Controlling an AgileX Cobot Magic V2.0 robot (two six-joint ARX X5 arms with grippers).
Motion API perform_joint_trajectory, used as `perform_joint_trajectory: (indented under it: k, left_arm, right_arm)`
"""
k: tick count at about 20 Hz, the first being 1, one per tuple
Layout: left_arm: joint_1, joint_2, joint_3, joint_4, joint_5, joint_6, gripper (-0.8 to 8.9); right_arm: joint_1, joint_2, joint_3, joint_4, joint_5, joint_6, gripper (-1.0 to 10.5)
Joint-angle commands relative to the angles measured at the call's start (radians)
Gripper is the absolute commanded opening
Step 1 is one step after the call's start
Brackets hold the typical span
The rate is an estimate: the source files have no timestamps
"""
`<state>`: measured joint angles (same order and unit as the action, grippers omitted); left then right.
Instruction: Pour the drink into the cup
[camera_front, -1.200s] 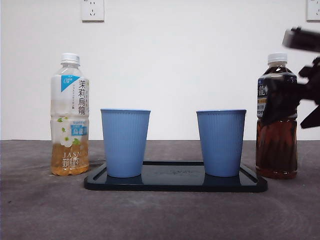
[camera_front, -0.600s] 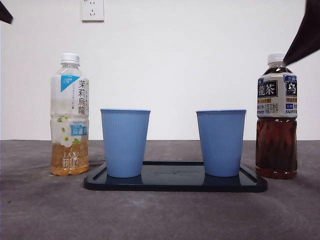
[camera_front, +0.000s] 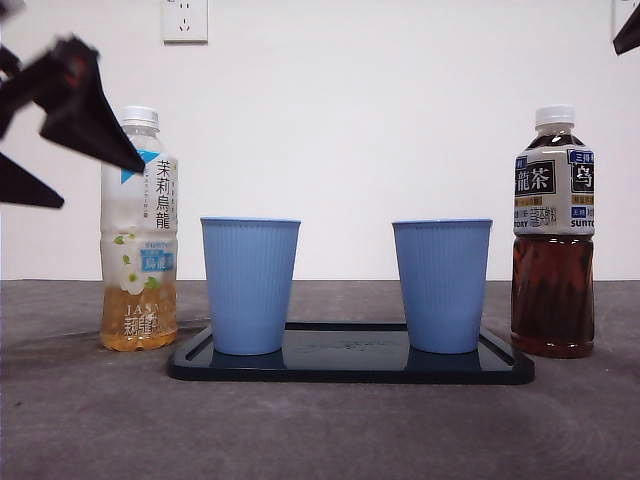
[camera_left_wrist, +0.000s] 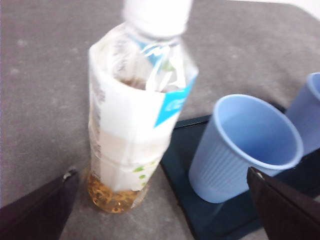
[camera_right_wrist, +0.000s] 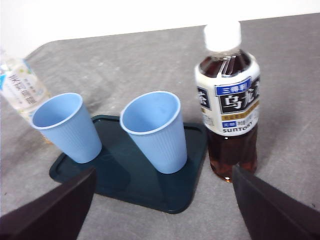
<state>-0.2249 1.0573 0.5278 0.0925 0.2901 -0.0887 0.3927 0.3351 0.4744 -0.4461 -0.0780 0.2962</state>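
Note:
A pale jasmine tea bottle with a white cap stands left of the tray, a little amber drink at its bottom. My left gripper hangs open at its upper left, level with its shoulder. In the left wrist view the bottle stands ahead of the open left gripper, untouched. Two empty blue cups stand on a dark tray. A dark tea bottle stands right of the tray. My right gripper is open, high and back; only a black tip shows.
A white wall with outlets closes the back. The grey table runs in front of the tray. In the right wrist view the dark bottle stands beside the tray and both cups.
The right gripper left the dark bottle and rose to the top right corner. The left gripper came down from the top left corner to beside the pale bottle.

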Motion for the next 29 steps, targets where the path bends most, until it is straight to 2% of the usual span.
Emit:
perform_joint_trajectory:
  k: [1,10,17,22,29]
  left_arm:
    - [-0.006,0.089,0.002,0.081,-0.003,0.011,5.77]
    - [-0.006,0.371,0.002,0.41,-0.028,0.021,5.76]
    - [-0.006,0.473,0.002,0.594,-0.033,0.025,5.51]
    - [-0.006,0.483,0.002,0.605,-0.033,0.024,2.86]
    - [-0.005,0.433,0.002,0.616,-0.033,0.026,2.36]
  right_arm:
    - [0.007,-0.002,0.01,0.003,-0.004,0.011,4.3]
    - [0.007,-0.006,0.01,0.003,-0.004,0.002,4.3]
    - [0.007,-0.006,0.01,0.003,-0.003,0.002,4.3]
    - [0.007,-0.006,0.01,0.003,-0.003,-0.002,4.3]
    - [0.007,-0.006,0.01,0.003,-0.003,-0.016,4.3]
